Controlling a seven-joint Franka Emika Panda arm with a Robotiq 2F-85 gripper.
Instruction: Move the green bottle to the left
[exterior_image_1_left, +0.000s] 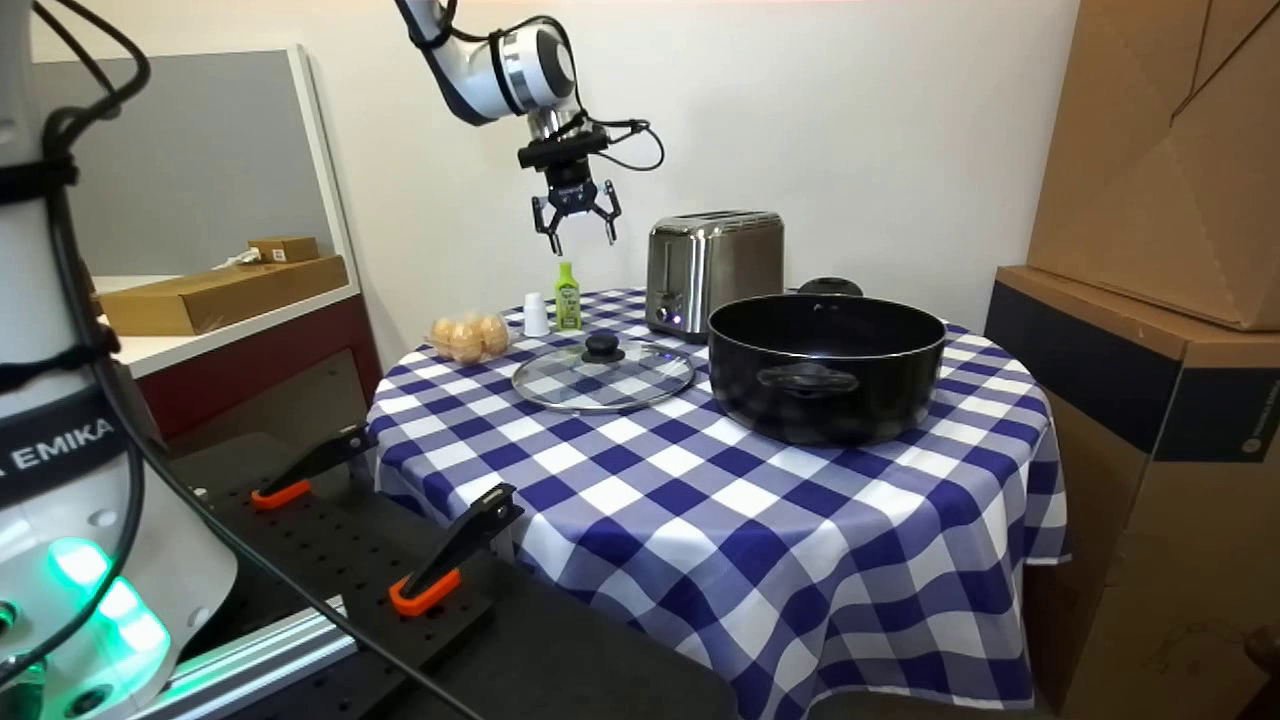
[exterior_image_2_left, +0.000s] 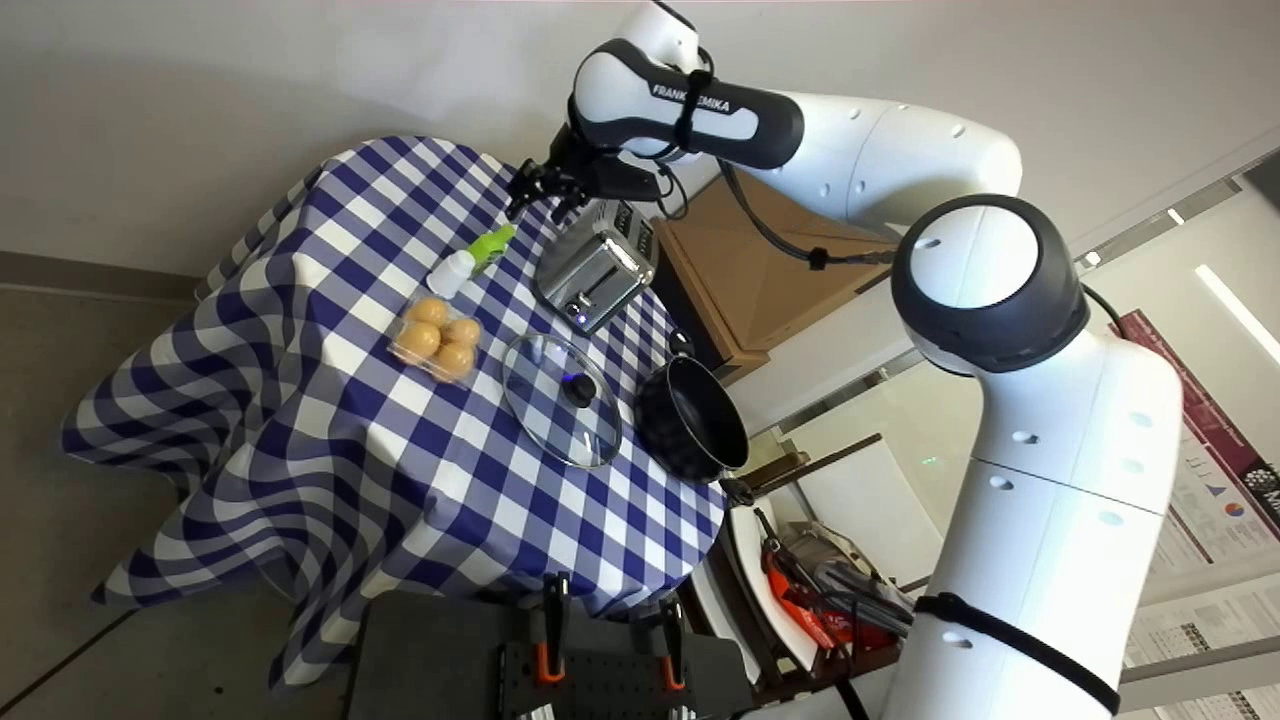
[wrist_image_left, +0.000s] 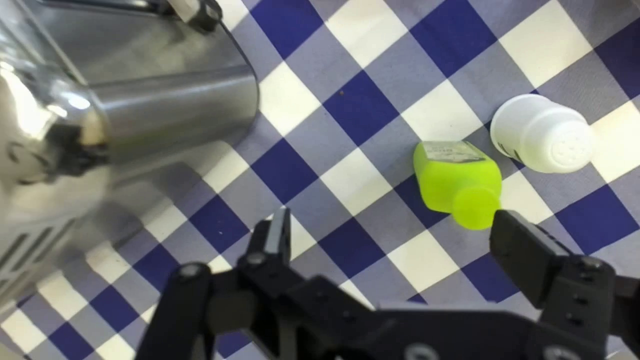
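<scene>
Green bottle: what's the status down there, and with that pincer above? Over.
Pincer hangs open, empty. Green bottle upright on checked tablecloth, ungripped. Small white container close beside it, might crowd the pincer.

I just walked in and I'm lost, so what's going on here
A robot arm is meant to move the green bottle to the left. Its open hand hangs above the checked tablecloth, holding nothing. The bottle, not yet grasped, stands upright beside a small white container.
</scene>
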